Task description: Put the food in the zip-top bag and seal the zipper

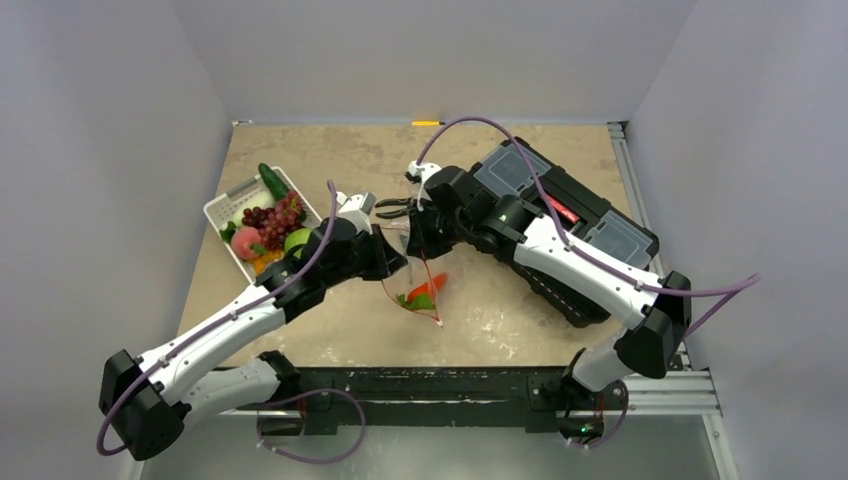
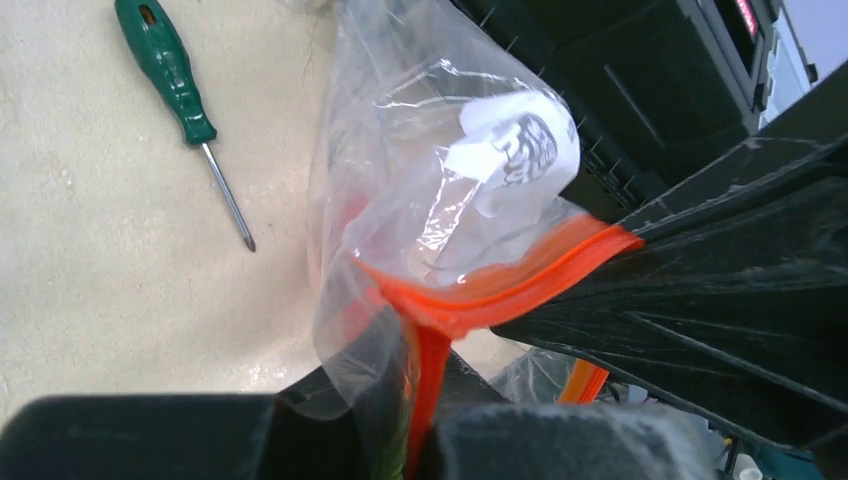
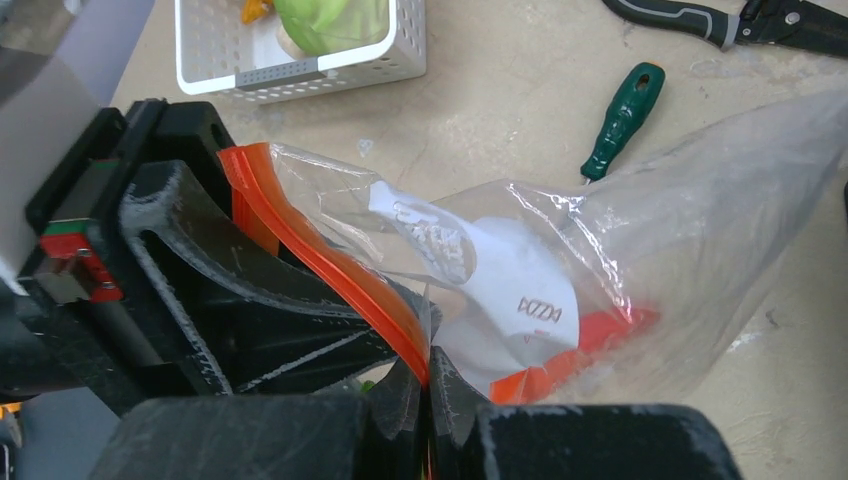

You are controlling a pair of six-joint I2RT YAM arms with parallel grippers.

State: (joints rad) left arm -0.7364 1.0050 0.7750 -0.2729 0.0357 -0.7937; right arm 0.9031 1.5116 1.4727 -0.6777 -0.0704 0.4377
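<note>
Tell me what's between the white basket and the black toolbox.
Top view: the left gripper and right gripper, both pinching the zip-top bag at its mouth.

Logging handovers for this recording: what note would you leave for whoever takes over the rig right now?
Left gripper: shut on the orange-red zipper strip of the clear crinkly plastic bag.
Right gripper: shut on the same strip, further along.
Done: orange toy carrot with green leaves is in the bag.
To do: purple grape bunch, green cucumber, pink peach and green cabbage lie in the white slotted basket; zipper not yet sealed.
</note>
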